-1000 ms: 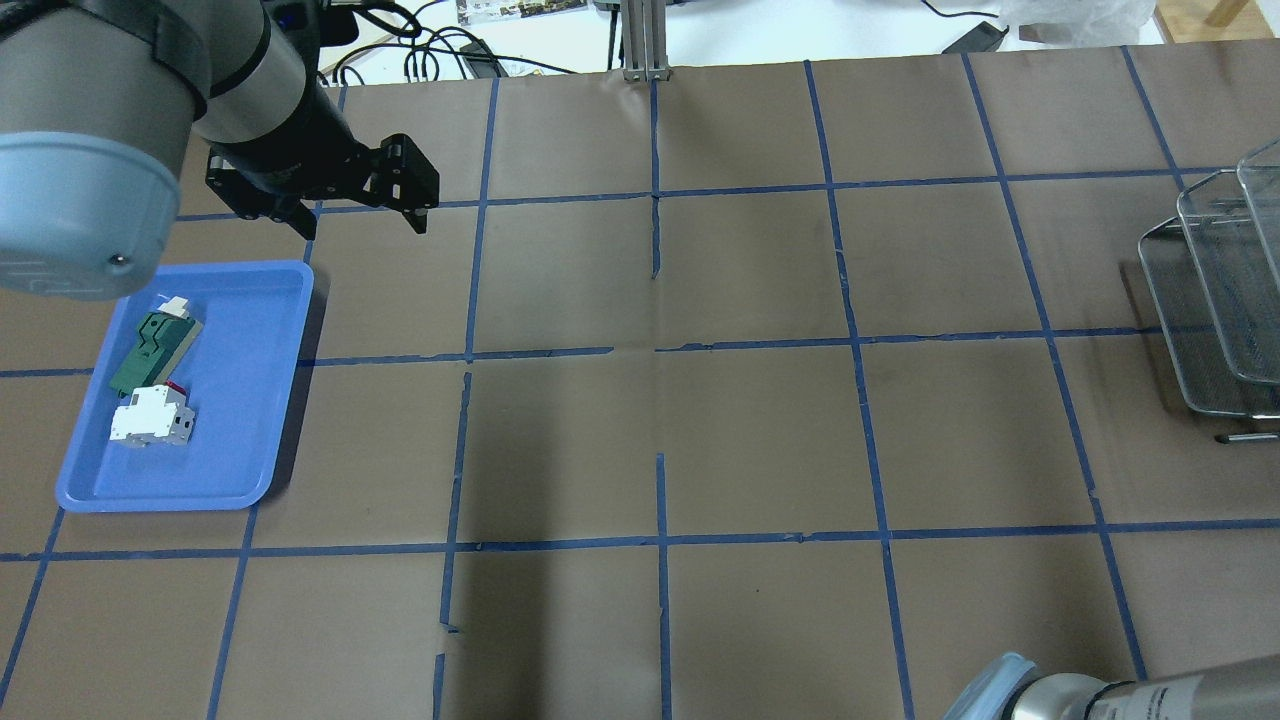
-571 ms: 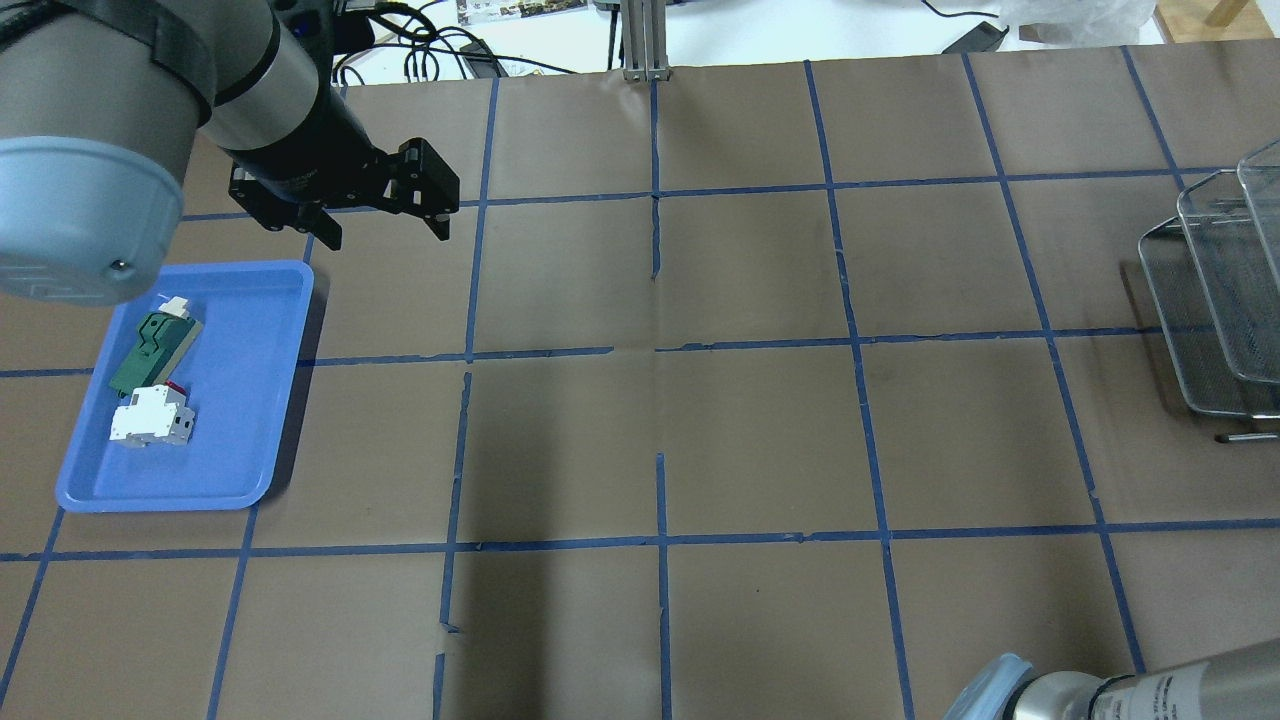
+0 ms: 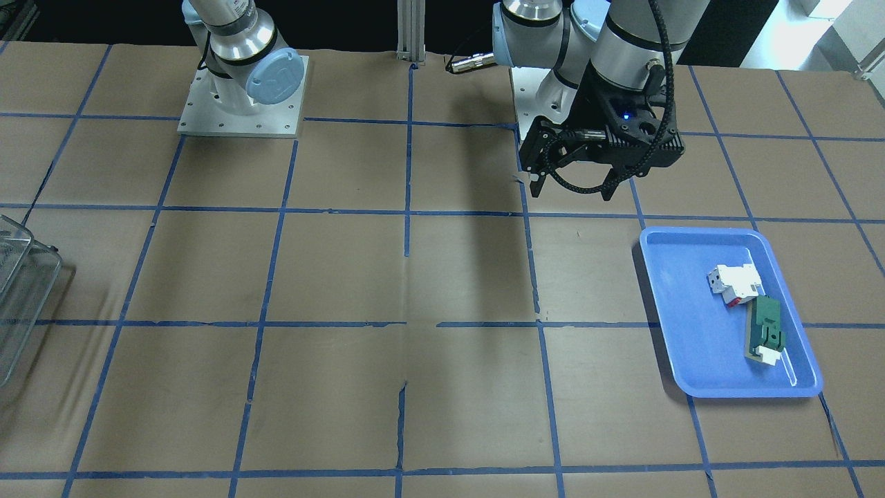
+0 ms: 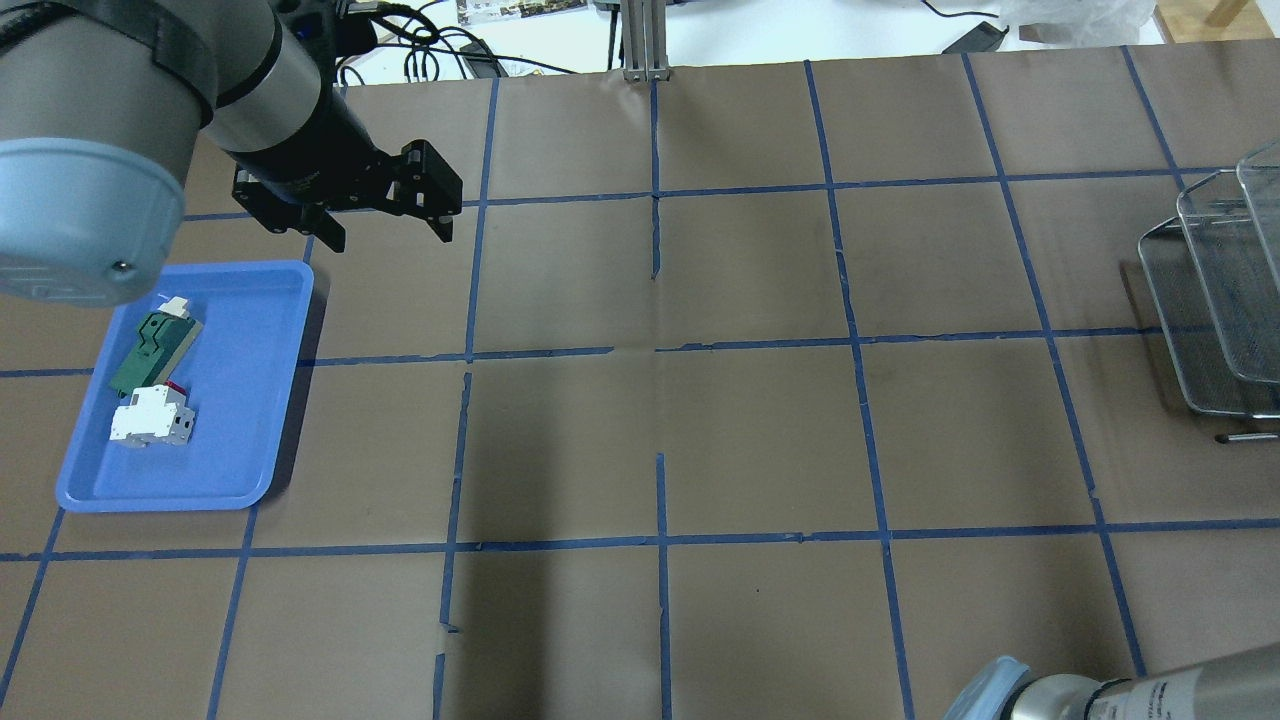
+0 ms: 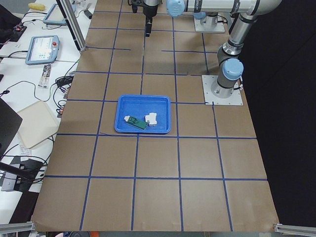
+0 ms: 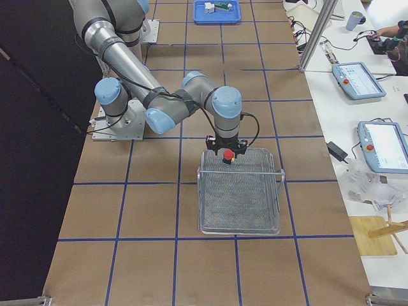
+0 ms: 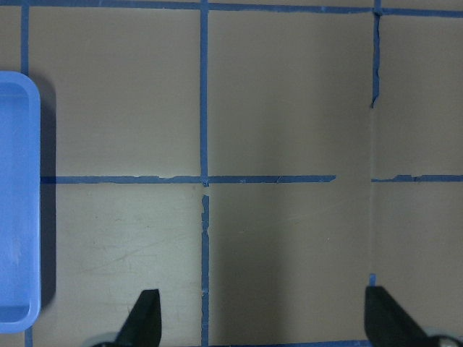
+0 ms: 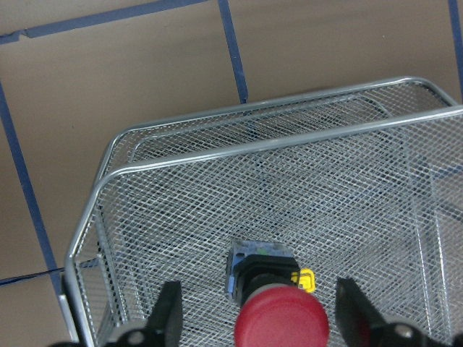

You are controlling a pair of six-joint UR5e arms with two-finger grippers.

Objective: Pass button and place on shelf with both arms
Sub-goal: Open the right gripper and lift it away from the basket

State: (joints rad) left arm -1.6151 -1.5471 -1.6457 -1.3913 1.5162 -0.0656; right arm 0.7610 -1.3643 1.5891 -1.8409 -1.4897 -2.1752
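The button (image 8: 282, 323), a red cap on a black body, sits in the wire mesh shelf (image 8: 253, 148) with its cap up. My right gripper (image 8: 260, 325) is open and straddles it, with a gap between the left finger and the cap. In the exterior right view the right gripper (image 6: 227, 156) hangs over the shelf's far end, the button (image 6: 227, 155) at its tips. My left gripper (image 4: 390, 238) is open and empty above the table, beyond the blue tray's far right corner. It also shows in the front view (image 3: 571, 194) and the left wrist view (image 7: 260, 325).
The blue tray (image 4: 250, 400) holds a green-and-white block (image 4: 155, 350) and a white-and-red block (image 4: 150, 418). The shelf (image 4: 1200, 330) stands at the table's right edge. My right arm's elbow (image 4: 1100, 695) juts in at the bottom right. Blue tape lines grid the brown table.
My left gripper has moved a little to the right and slightly nearer over the table, still open and empty. The tray and its blocks have not moved.
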